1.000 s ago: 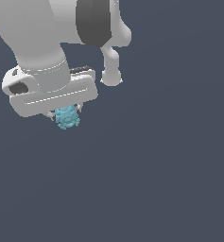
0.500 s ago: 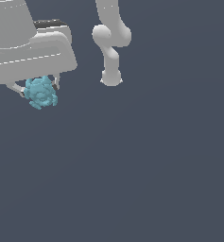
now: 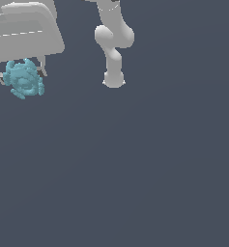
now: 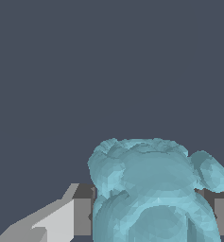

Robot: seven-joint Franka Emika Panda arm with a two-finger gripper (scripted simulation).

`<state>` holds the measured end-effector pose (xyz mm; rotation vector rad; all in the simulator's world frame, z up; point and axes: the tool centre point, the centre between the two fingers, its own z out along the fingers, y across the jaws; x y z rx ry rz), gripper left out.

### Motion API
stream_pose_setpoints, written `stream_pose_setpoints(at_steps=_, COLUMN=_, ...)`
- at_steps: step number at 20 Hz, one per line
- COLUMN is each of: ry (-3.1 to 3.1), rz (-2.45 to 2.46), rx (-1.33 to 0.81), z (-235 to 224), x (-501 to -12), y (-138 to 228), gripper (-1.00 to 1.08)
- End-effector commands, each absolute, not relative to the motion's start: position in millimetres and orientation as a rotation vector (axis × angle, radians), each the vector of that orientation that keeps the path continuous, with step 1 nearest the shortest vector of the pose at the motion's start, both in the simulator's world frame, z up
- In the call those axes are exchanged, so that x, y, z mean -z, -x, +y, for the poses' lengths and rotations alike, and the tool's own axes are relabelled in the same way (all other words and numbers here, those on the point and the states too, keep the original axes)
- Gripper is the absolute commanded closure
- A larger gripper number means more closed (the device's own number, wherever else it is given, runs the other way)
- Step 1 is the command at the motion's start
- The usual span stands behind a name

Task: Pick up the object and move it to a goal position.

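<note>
Gripping the object [image 3: 23,79] [image 4: 153,194], my gripper [image 3: 19,77] is closed on it, one finger [image 4: 61,220] on each side. The object hangs clear of the floor [image 3: 135,169], at the exterior view's upper left.

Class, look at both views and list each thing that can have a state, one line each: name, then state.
Small turquoise knobbly blob: gripped between the pincer's fingers, hanging below the white hand.
White robot pincer: shut on the blob, a finger pressed at each side.
White jointed robot arm: bent, its base at the exterior view's upper middle.
</note>
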<state>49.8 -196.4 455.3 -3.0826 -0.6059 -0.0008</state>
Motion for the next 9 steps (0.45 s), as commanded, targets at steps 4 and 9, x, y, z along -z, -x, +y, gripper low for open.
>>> stream_pose_setpoints(at_steps=4, ry=3.082, rz=-0.607, rx=0.000, z=-200.3, x=-463.6, y=-50.3, gripper=1.08)
stream_pose_setpoints(at_steps=9, ry=3.082, rz=-0.607, rx=0.000, z=-201.3, x=-465.5, y=-50.5, gripper=1.08)
